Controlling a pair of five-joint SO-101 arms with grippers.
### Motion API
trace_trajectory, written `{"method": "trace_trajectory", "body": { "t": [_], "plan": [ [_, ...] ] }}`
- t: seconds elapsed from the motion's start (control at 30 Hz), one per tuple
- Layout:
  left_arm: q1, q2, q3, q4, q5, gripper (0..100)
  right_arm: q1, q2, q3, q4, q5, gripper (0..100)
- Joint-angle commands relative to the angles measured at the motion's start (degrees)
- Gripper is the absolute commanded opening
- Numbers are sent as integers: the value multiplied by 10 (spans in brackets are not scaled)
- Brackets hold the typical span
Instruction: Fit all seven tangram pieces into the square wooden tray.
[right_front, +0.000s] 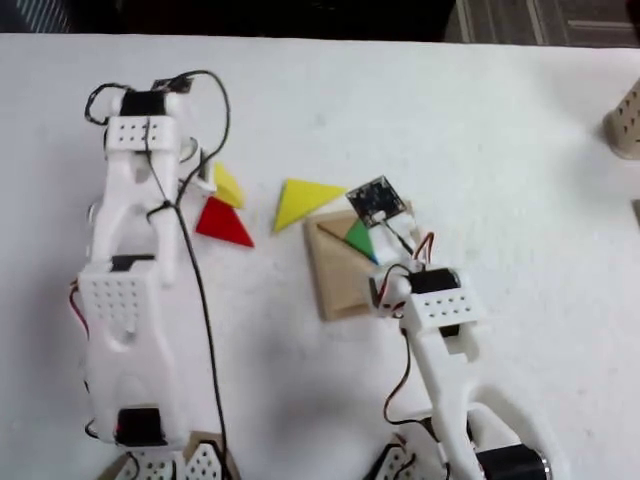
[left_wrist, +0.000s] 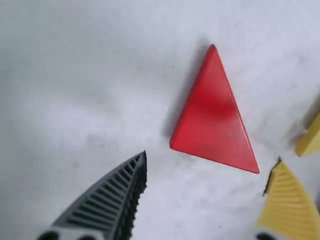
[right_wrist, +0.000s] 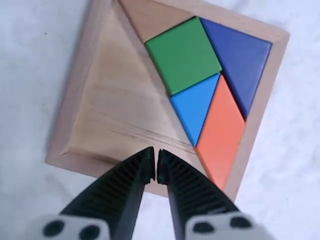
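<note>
The square wooden tray (right_wrist: 100, 125) holds a green square (right_wrist: 182, 55), a dark blue triangle (right_wrist: 240, 55), a light blue triangle (right_wrist: 195, 105) and an orange parallelogram (right_wrist: 220, 135); its other half is bare wood. My right gripper (right_wrist: 155, 161) hangs shut just above the tray's rim with nothing in it. A red triangle (left_wrist: 212, 115) lies flat on the white table, and my left gripper (left_wrist: 210, 159) stands open right beside its long edge. A corner of a large yellow triangle (left_wrist: 310, 137) lies close by. In the high view, the large yellow triangle (right_front: 300, 198) rests between the red triangle (right_front: 222, 222) and the tray (right_front: 335, 280).
The table is white. A beige perforated object (right_front: 625, 125) stands at the far right edge. Black cables loop around the left arm (right_front: 130, 250). Open table lies beyond the tray and to its right.
</note>
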Motion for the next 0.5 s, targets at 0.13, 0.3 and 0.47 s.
{"method": "trace_trajectory", "body": {
  "t": [0.13,0.3,0.47],
  "plan": [
    [-9,-196,302,-170,113,385,-6,-21,-7,-8,7,24],
    [6,-250,441,-295,143,388,-7,-21,-6,-7,7,24],
    [7,-247,447,-309,183,389,-7,-21,-4,-7,7,23]
  ]
}}
